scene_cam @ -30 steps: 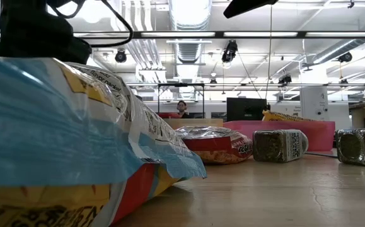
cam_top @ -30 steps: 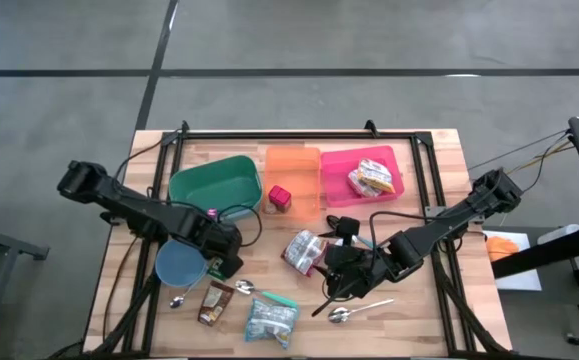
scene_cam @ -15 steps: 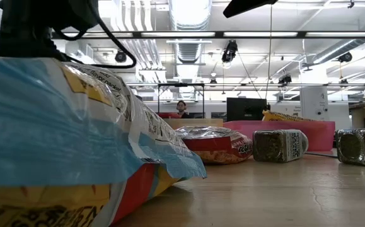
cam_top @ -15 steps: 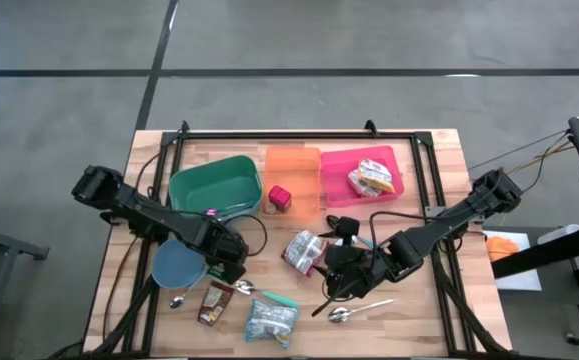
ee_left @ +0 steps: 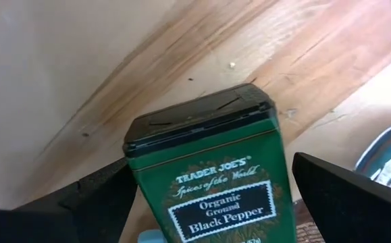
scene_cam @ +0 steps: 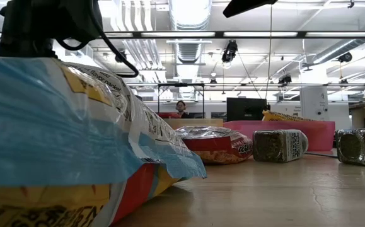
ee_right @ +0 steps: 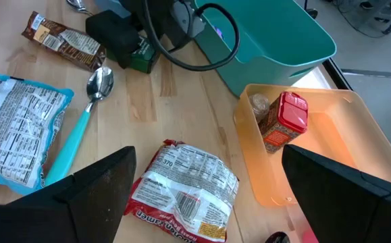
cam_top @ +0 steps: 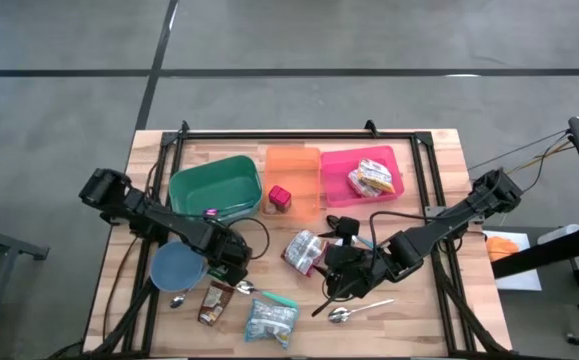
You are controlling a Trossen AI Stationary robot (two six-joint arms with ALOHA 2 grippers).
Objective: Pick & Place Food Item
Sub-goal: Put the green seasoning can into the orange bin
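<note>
- Pointing straight down, my left hand hangs over the green black pepper tin, fingers spread with one on each side of it, not touching it in the left wrist view.
- That tin lies on the wooden surface, just beside the blue bowl and near the green bin.
- My right hand waits above the middle of the surface with its fingers spread, holding nothing.
- Below that hand lies a red snack bag, close to the orange bin.
- Inside the orange bin stands a red-capped spice jar.
- A teal-handled spoon lies between the red snack bag and a blue-edged snack bag.
- A brown bar wrapper lies near my left hand.
- The pink bin holds another snack packet.
</note>
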